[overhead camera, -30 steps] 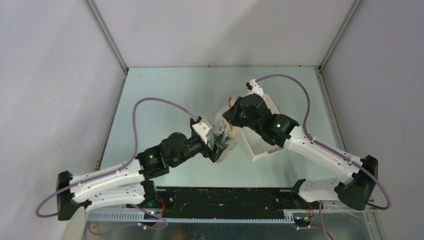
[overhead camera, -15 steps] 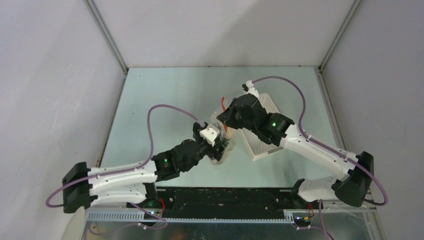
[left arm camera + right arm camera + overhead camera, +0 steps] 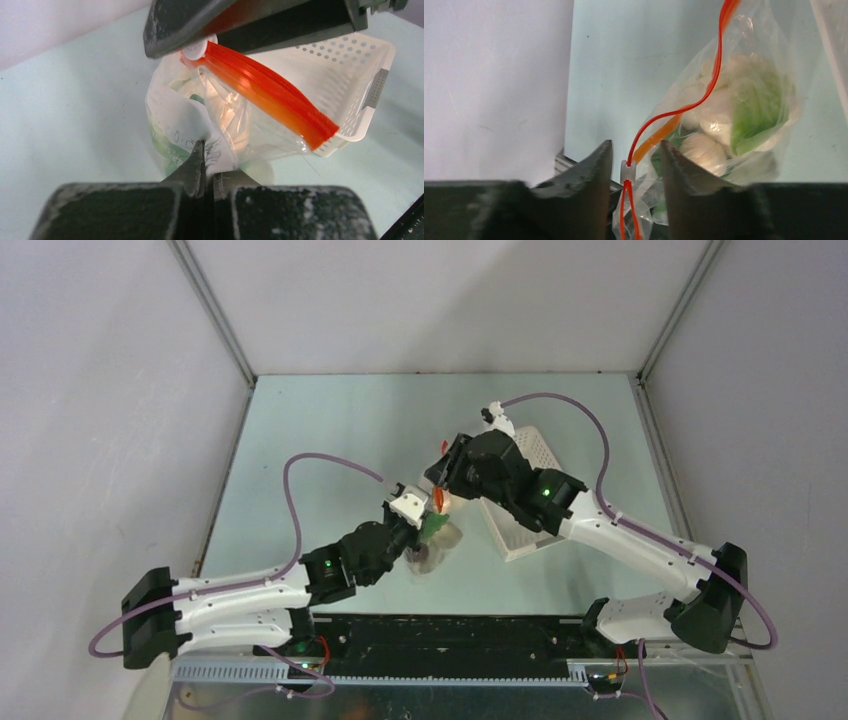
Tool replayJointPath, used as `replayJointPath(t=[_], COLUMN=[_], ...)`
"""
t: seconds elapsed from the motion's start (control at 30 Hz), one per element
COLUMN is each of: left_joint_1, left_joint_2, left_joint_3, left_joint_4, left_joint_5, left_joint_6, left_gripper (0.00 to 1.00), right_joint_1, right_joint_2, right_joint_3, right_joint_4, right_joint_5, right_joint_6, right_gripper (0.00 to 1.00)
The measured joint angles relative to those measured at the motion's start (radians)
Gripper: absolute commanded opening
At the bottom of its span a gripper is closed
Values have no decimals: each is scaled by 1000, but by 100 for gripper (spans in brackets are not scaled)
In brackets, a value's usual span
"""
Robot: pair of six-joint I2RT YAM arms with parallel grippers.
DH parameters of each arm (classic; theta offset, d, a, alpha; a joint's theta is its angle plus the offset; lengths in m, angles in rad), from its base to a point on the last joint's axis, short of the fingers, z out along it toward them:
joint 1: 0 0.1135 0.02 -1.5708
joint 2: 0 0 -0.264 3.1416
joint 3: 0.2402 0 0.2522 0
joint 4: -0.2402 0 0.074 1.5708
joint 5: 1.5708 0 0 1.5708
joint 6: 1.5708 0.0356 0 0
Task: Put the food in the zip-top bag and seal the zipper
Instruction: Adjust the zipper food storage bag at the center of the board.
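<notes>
Change: over the last second the right pincer (image 3: 635, 145) has moved leftward along the bag's mouth. The left arm has pushed in closer, and green now shows through the bag (image 3: 170, 115) from above.
Meaning: you are likely mid-seal. The zipper (image 3: 265, 87) looks joined behind the slider (image 3: 627, 171), but ahead of it the two strips still part, so a short stretch of the mouth seems open.
Left pincer (image 3: 205, 172): pressed together on a fold of the bag's plastic at its near side.
Right pincer: spread a little, with the slider in the gap and no clear contact on either side.
Food: already inside the bag, the bok choy (image 3: 754, 105) beside the pale lumps (image 3: 704, 145). The brown ball shows dimly through the bag.
Bag: between the two pincers, mid-table.
Edges: the basket (image 3: 350, 65) sits just to the right of the bag, close to the zipper's far end. Keep your pull from dragging into its rim.
Room: the table (image 3: 320, 440) lies bare to the left and far side, with the walls well apart.
</notes>
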Motion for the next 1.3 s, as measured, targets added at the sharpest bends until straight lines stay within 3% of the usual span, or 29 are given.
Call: replayJointPath(t=[0.2, 0.27, 0.43, 0.57, 0.7, 0.87, 1.07, 1.3], left_joint_1=[0, 0, 6, 29, 50, 60, 61, 61], left_joint_2=[-84, -112, -235, -381, -483, -506, -445, -397], left_joint_3=[-62, -74, -111, -136, -166, -175, -158, -135], left_joint_4=[-4, -15, -83, -157, -195, -264, -258, -253], left_joint_5=[13, 28, 127, 271, 365, 437, 478, 533], left_joint_6=[3, 4, 18, 38, 38, 38, 42, 57], left_gripper=[0, 0, 0, 0, 0, 0, 0, 0], right_joint_1=[-2, -12, -107, -264, -312, -307, -193, -155], right_joint_2=[-37, -79, -194, -265, -276, -230, -114, 6], right_joint_3=[-8, -13, -16, -18, -21, -21, -21, -21], right_joint_4=[62, 90, 157, 78, -102, -229, -209, -203], right_joint_5=[-14, -32, -212, -566, -851, -1058, -1083, -1051], right_joint_6=[-144, -261, -681, -1171, -1578, -1817, -1859, -1865], right_gripper=[92, 98, 98, 98, 94, 88, 76, 46])
